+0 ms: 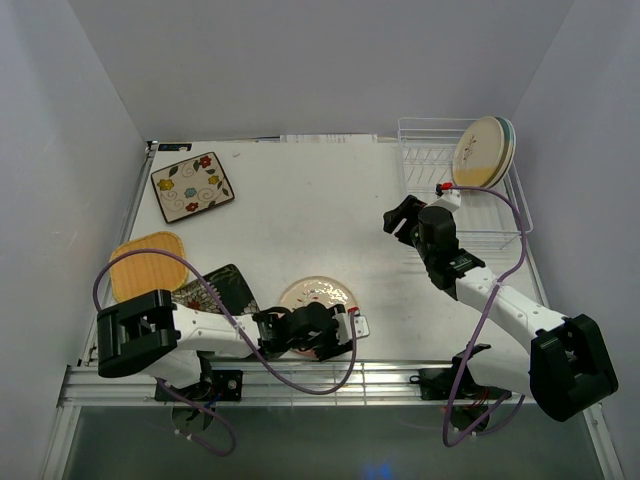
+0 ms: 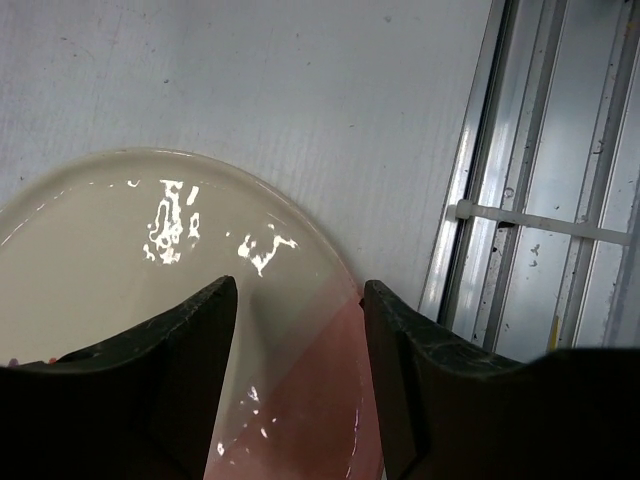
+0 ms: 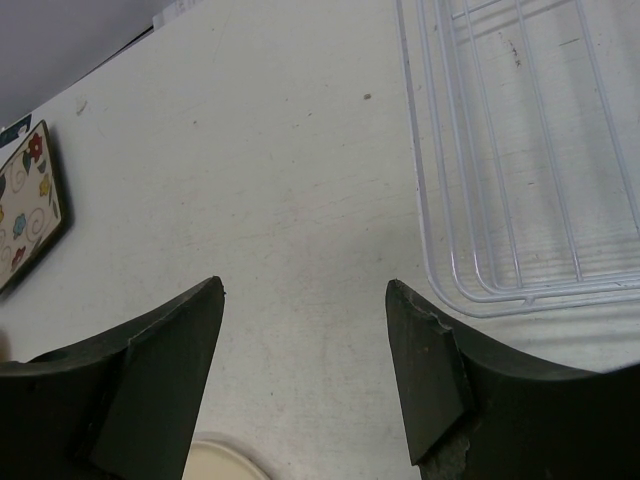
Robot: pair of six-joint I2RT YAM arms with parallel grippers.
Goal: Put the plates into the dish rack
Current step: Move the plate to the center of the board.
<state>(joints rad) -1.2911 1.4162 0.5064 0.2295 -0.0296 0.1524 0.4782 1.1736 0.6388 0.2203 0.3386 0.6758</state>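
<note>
left claw (image 2: 300,290) is apart, with its two fingers low over the near edge of the round plate with the pink half (image 2: 150,250). as far as i can see, it is not clamped on the plate yet. the plate lies flat on the table (image 1: 300,220), close to the front edge and just beside the metal rail (image 2: 530,200). so i think the step now is picking this plate up.

next i must get one finger under the rim and one on top, then squeeze. the plate is flat and shiny, so it could slip out. i should go slow and grip well in from the edge.

the black flower plate (image 1: 220,290) lies just to the left of it. the orange plate (image 1: 148,265) is next to that one, and the cream flower plate (image 1: 192,187) is far back on the left.

the rack (image 1: 490,215) sits in the back right corner, well apart from my left arm. some round plates (image 1: 485,150) stand up at its far end, and the near part has room.

right claw (image 3: 303,290) is apart too and holds nothing. it hangs over the table just beside the rack. i may need to pass the plate to it.
</note>
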